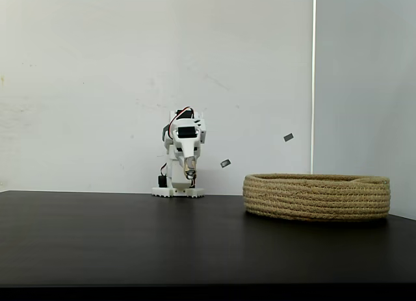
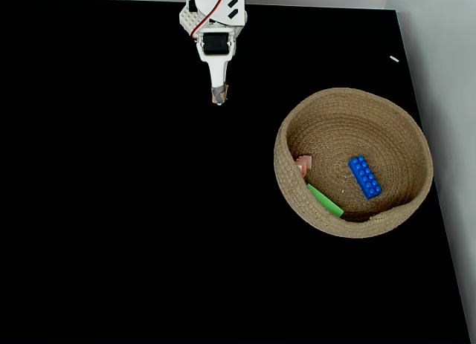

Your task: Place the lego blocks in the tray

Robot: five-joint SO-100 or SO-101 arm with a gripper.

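The tray (image 2: 401, 128), a shallow round basket of coiled tan rope, sits at the right of the black table; from the side it shows as a low rope wall (image 1: 316, 197). Inside it lie three lego blocks: a long blue one (image 2: 365, 177) near the middle, a bright green one (image 2: 325, 200) against the left wall, and a small pale pink one (image 2: 303, 166) just above the green. My white arm is folded back at the far edge of the table, well left of the tray. Its gripper (image 2: 219, 99) (image 1: 190, 171) points down, shut and holding nothing.
The black table (image 2: 111, 210) stretches wide to the left and front of the tray. A white wall (image 1: 97, 86) stands behind the arm. The table's right edge (image 2: 439, 232) runs close to the tray.
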